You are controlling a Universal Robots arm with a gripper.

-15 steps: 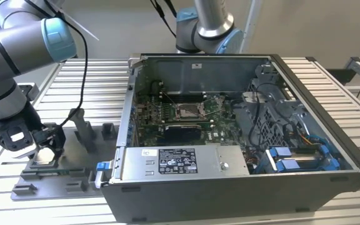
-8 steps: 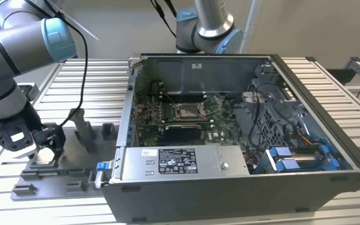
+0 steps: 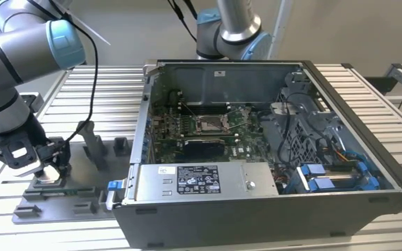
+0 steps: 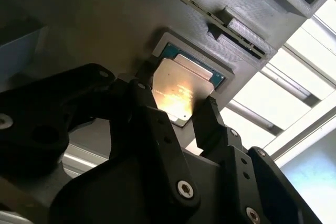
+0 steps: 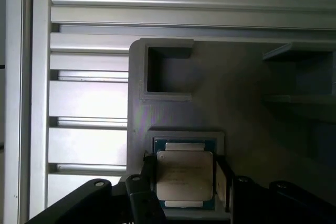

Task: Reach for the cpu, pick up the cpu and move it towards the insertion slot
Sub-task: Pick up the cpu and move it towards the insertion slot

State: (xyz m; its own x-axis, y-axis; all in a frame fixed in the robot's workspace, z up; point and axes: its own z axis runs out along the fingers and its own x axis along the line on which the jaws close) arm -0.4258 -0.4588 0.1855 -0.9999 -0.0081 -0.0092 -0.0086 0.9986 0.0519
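Two jaws of the gripper (image 5: 186, 165) sit spread, flanking the cpu (image 5: 185, 182) in its grey tray (image 5: 252, 103); a centred, even squeeze should avoid tilting it.

one cpu (image 5: 185, 176), one insertion slot (image 3: 210, 123)

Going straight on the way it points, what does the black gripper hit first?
Most likely the small square silvery-topped cpu, lying ahead of the gripper in its pocket of the grey plastic fixture tray; how near is unclear.
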